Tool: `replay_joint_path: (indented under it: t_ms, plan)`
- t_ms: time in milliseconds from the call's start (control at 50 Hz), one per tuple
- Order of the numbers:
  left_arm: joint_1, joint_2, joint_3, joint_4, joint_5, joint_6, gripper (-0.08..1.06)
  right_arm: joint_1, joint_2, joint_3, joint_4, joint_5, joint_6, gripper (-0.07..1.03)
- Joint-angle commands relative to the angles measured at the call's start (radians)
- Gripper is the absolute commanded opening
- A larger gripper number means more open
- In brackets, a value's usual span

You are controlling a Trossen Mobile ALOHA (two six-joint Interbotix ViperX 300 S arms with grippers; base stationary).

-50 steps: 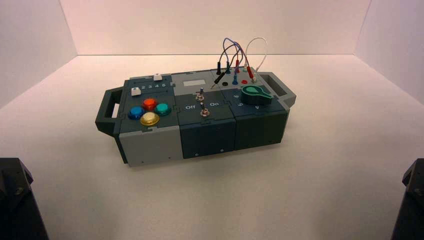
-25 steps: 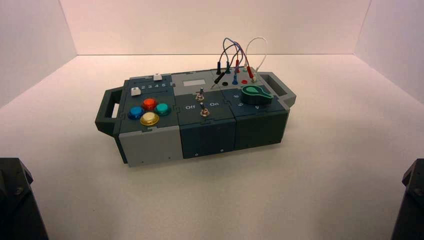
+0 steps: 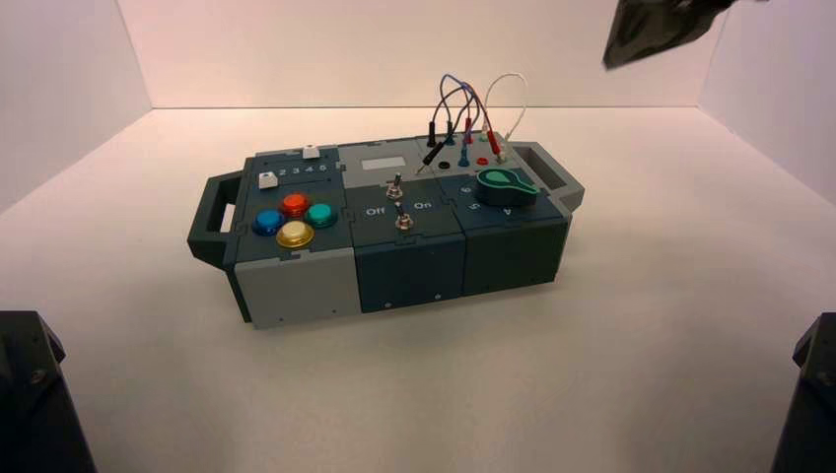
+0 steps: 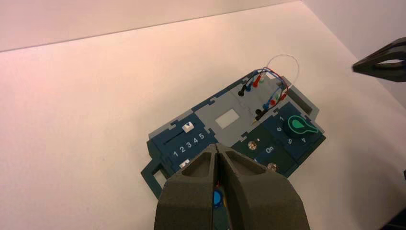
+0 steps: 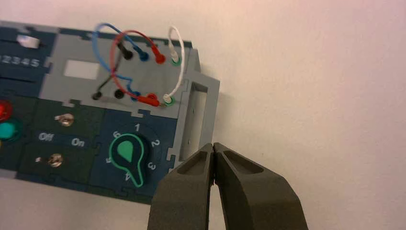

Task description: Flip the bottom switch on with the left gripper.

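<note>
Left gripper (image 4: 218,149) hovers high above the box (image 3: 296,286), fingers pressed together, clear of the bottom switch (image 3: 402,220) at the front of the middle dark panel. Right gripper (image 5: 213,149), fingers together, hangs over the box's right handle (image 5: 196,115).

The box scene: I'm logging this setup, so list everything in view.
Box: one, dark blue and grey, middle of the white table.
Buttons: four, blue, red, teal, yellow, box's left part.
Sliders: two, white caps, box's far left.
Bottom switch: one, silver, box centre, nearer edge.
Top switch: one, silver, behind it.
Knob: one, green, box's right part.
Wires: several, blue, red, white, far right corner.
Left gripper: one, dark grey, shut, above the button end.
Right gripper: one, dark grey, shut, near the right handle.
</note>
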Motion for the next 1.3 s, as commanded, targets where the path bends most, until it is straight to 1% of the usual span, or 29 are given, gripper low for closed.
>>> replay_joint_path:
  t_ms: [20, 100, 280, 440, 520, 540, 560, 620, 700, 860, 1000, 1300]
  plan:
    - [-0.014, 0.072, -0.029, -0.003, -0.025, 0.003, -0.03, 0.006, 0.087, -0.072, 0.018, 0.009, 0.002, -0.02]
    - [-0.029, 0.103, -0.031, -0.003, -0.034, 0.005, -0.03, 0.012, 0.141, -0.100, 0.023, 0.012, 0.002, -0.02]
    - [-0.066, 0.137, -0.034, -0.003, -0.031, 0.002, -0.03, 0.057, 0.275, -0.169, 0.032, 0.032, 0.002, -0.02]
    - [-0.127, 0.163, -0.052, -0.009, 0.020, -0.008, -0.03, 0.064, 0.370, -0.227, 0.054, 0.054, 0.002, -0.02]
    - [-0.158, 0.169, -0.057, -0.012, 0.048, -0.018, -0.03, 0.064, 0.385, -0.236, 0.061, 0.054, 0.002, -0.02]
    - [-0.178, 0.172, -0.058, -0.012, 0.061, -0.029, -0.03, 0.064, 0.390, -0.239, 0.061, 0.055, 0.002, -0.02]
    - [-0.178, 0.172, -0.058, -0.012, 0.061, -0.029, -0.03, 0.064, 0.390, -0.239, 0.061, 0.055, 0.002, -0.02]
    - [-0.212, 0.178, -0.057, -0.012, 0.080, -0.057, -0.03, 0.064, 0.393, -0.244, 0.061, 0.055, 0.002, -0.02]
    - [-0.247, 0.187, -0.057, -0.012, 0.083, -0.077, -0.03, 0.064, 0.399, -0.252, 0.060, 0.055, 0.002, -0.02]
    - [-0.291, 0.215, -0.057, -0.012, 0.074, -0.086, -0.03, 0.061, 0.422, -0.256, 0.060, 0.055, -0.002, -0.02]
    - [-0.311, 0.253, -0.058, -0.012, 0.069, -0.087, -0.03, 0.058, 0.451, -0.259, 0.060, 0.057, 0.000, -0.02]
    - [-0.322, 0.293, -0.063, -0.012, 0.071, -0.087, -0.03, 0.031, 0.508, -0.279, 0.054, 0.055, -0.002, -0.02]
